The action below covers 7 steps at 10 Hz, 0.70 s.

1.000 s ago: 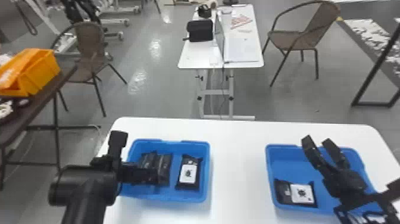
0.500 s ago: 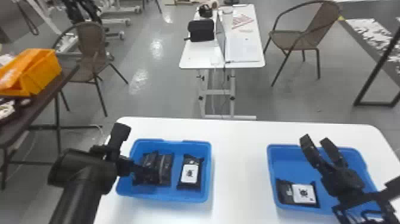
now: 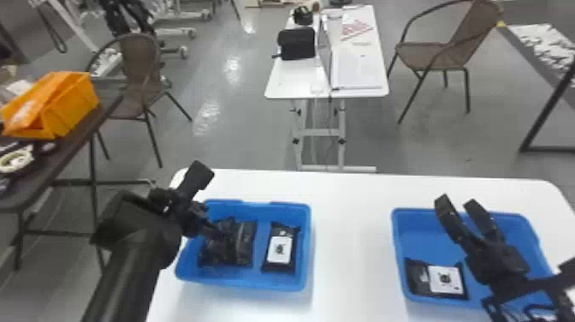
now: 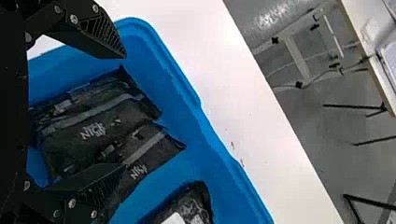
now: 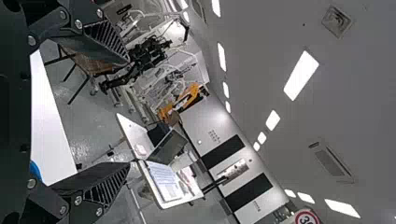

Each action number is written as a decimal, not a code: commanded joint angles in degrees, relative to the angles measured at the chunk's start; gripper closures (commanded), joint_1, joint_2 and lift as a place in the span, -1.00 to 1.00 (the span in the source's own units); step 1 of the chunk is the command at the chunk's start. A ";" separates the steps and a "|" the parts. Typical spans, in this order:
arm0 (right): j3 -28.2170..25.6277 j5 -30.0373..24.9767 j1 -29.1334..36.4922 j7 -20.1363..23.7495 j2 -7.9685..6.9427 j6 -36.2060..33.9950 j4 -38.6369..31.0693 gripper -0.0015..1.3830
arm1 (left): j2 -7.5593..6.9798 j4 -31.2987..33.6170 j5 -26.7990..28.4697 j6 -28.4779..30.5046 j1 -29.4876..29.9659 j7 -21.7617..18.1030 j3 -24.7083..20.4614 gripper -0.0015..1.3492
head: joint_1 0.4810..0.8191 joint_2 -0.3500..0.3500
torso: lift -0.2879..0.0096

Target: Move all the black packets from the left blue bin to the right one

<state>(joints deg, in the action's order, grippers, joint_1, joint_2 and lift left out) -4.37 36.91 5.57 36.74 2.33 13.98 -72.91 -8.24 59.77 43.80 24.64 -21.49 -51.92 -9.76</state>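
On the table (image 3: pixel 351 205) before me stand the left bin (image 3: pixel 239 280) and, well apart, the right bin (image 3: pixel 428 231). In my left bin, packets (image 3: pixel 246 244) lie together at left, one packet (image 3: pixel 280 248) apart at right; another packet (image 3: pixel 445 280) lies near left in the right bin. Behind stands a desk (image 3: pixel 291 81), bag (image 3: pixel 297 43) on it.

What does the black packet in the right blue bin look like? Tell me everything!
The packet is black and looks like soft plastic, with a big white label facing up. The label has a dark mark, and there's a greyish patch beside it. The packet looks closed. It lies flat, longer from side to side, in the near left corner of the blue bin, resting on its floor. The robot's right hand is open and isn't holding it.
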 commanded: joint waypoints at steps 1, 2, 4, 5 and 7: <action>0.41 0.00 -0.30 0.00 -0.04 0.00 0.31 -0.64 | 0.07 -4.13 1.99 -2.75 -2.15 -1.61 1.94 -0.68 | 0.27 0.32 | 0.94; 0.76 0.18 -0.47 0.00 -0.04 0.00 0.57 -0.64 | -0.02 -7.47 2.87 -3.89 -2.86 -2.84 1.94 -0.68 | 0.27 0.28 | 0.94; 0.85 0.44 -0.30 0.00 -0.04 0.00 0.66 -0.64 | 0.24 -8.53 7.09 -2.84 -2.68 -3.63 2.29 -0.68 | 0.27 0.27 | 0.94; 0.85 0.53 -0.30 0.00 -0.04 0.00 0.75 -0.64 | 0.24 -9.14 8.14 -2.40 -2.77 -4.15 2.20 -0.68 | 0.27 0.29 | 0.94; 0.85 0.88 -0.38 0.00 -0.13 0.00 0.83 -0.64 | -0.02 -10.55 10.95 -1.17 -3.21 -4.33 2.11 -0.56 | 0.27 0.32 | 0.94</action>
<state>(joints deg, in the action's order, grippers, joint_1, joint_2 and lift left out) -3.51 37.65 5.24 36.74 2.25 13.98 -72.15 -8.19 49.80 53.80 23.21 -24.51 -56.24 -7.58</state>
